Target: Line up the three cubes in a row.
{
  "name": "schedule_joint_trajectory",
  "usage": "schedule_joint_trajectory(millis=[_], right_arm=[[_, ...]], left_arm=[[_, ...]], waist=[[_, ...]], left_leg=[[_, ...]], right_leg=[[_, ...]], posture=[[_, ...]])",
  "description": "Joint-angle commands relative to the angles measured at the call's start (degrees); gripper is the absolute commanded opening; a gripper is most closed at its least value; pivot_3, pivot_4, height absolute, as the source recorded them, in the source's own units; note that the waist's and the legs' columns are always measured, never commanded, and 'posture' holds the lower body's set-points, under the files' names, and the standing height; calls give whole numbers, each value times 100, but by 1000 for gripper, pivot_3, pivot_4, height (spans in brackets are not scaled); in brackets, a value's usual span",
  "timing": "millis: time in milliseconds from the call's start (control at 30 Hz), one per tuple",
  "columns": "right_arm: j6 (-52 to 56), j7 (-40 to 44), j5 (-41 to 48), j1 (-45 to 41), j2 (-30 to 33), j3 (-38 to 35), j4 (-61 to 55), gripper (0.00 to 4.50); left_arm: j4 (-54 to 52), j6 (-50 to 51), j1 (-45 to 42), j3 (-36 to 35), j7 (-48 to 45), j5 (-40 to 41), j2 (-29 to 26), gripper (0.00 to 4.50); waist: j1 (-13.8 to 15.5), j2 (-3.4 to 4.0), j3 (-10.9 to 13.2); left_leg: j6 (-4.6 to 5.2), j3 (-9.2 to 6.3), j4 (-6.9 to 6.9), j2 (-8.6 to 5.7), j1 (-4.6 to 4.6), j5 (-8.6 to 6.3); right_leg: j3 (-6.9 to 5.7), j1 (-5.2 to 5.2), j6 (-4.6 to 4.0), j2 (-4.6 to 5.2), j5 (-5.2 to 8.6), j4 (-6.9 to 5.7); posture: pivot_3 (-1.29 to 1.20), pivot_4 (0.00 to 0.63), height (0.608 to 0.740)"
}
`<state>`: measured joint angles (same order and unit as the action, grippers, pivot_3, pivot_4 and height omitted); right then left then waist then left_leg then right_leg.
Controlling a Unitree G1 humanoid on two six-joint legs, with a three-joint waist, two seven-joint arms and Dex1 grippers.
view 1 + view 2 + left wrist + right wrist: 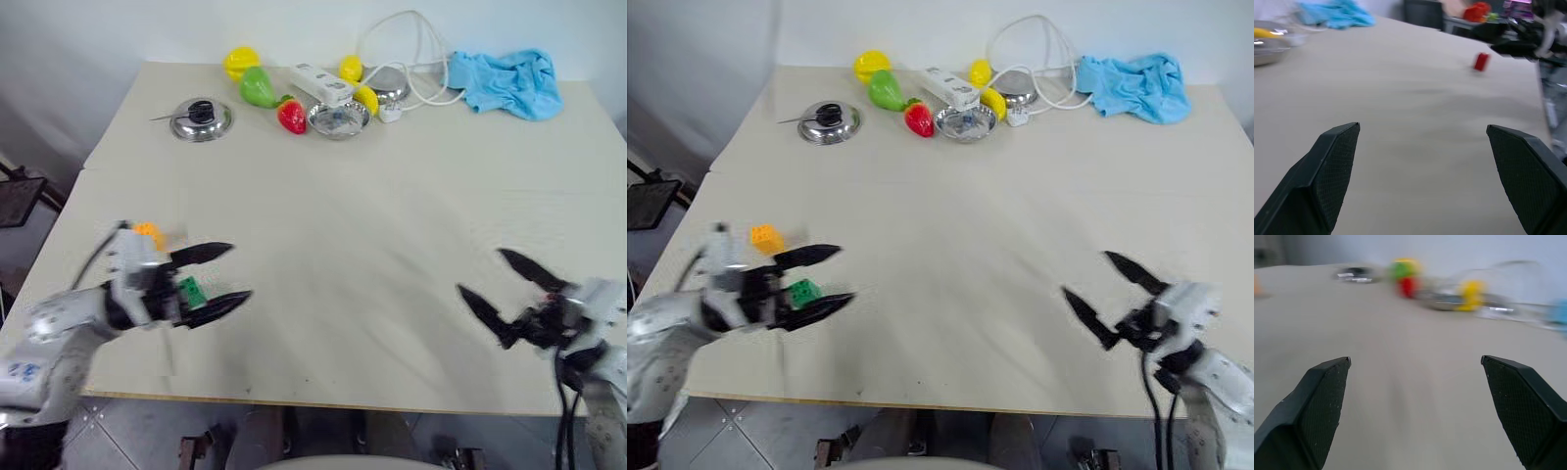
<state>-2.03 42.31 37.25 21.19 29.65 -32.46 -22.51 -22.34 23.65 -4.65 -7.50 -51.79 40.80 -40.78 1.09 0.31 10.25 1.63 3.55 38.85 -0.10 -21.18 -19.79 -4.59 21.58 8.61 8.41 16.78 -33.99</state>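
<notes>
Both arms hover low over the near edge of the worktop (323,245). My left claw (828,276) is released, jaws spread and grasping nothing; my right claw (1107,299) is likewise released and bare.

The orange cube (766,237) lies near the left edge, just beyond my left claw. The green cube (804,292) sits close beside the left claw's wrist, partly screened by it. The red cube (1481,61) stands alone near my right claw, well apart from the other two, so by my reading no row exists yet.

Far side, not part of the task: a strawberry (292,116), lemons (241,63), a green toy fruit (258,88), a lid (201,119), a power strip (321,84) and a blue cloth (509,82).

Risks, as I judge them:
- The left arm may sweep the green cube off the near edge, since that cube lies almost under the wrist.
- The orange cube sits close to the left edge; a sideways nudge could push it over.
- The red cube is small, and a jaw closing off-centre could flick it away.
- The strawberry could be mistaken for the red cube.

No brand, label or writing can be read.
</notes>
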Motion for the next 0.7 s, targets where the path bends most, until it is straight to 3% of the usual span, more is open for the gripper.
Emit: schedule_joint_trajectory(millis=[33, 167, 300, 367, 500, 700], right_arm=[[-5, -614, 291, 647, -325, -1159, -457, 4500], [-172, -798, -27, 1787, -1036, -1777, -11, 4500], [-14, -976, -348, 2122, -1038, -1797, 144, 4500], [421, -1102, -151, 2130, -791, -1785, -124, 4500], [2092, -1567, 306, 1900, 354, -1834, -539, 4500], [4417, -2306, 871, 741, 1772, -1686, -93, 4500]], left_arm=[[-313, 460, -256, 376, 266, -38, 74, 4381], [36, 193, -618, 1262, -136, -656, 263, 4381], [334, 104, -910, 1554, -207, -863, 577, 4381], [345, 199, -979, 1659, -210, -876, 679, 4381], [521, -107, -994, 1833, -144, -1314, 803, 4381], [564, -304, -1027, 1795, -227, -1438, 946, 4381]], waist=[[-6, 0, 0], [21, 6, -4], [-33, 12, -8], [-143, 18, -11], [-217, 35, -22], [-105, 35, -22]], left_leg=[[0, 4, 0, 2, 0, 0], [-1, 13, -1, 13, 5, -1], [12, 26, 6, 5, 7, -2], [13, 34, 7, 9, 12, -3], [11, 40, 7, 15, 23, -1], [13, 21, 13, 16, 6, 2]], right_leg=[[4, 0, 0, -5, 0, 1], [13, -1, -1, -17, 1, 7], [34, -1, 6, -8, -3, 11], [43, 4, 6, -1, -3, 14], [55, 4, 5, 6, -2, 13], [56, 10, -3, 12, 1, 13]], posture=[[0, 150, 740], [0, 150, 740], [0, 150, 740], [0, 150, 740], [0, 150, 740], [0, 150, 740]])
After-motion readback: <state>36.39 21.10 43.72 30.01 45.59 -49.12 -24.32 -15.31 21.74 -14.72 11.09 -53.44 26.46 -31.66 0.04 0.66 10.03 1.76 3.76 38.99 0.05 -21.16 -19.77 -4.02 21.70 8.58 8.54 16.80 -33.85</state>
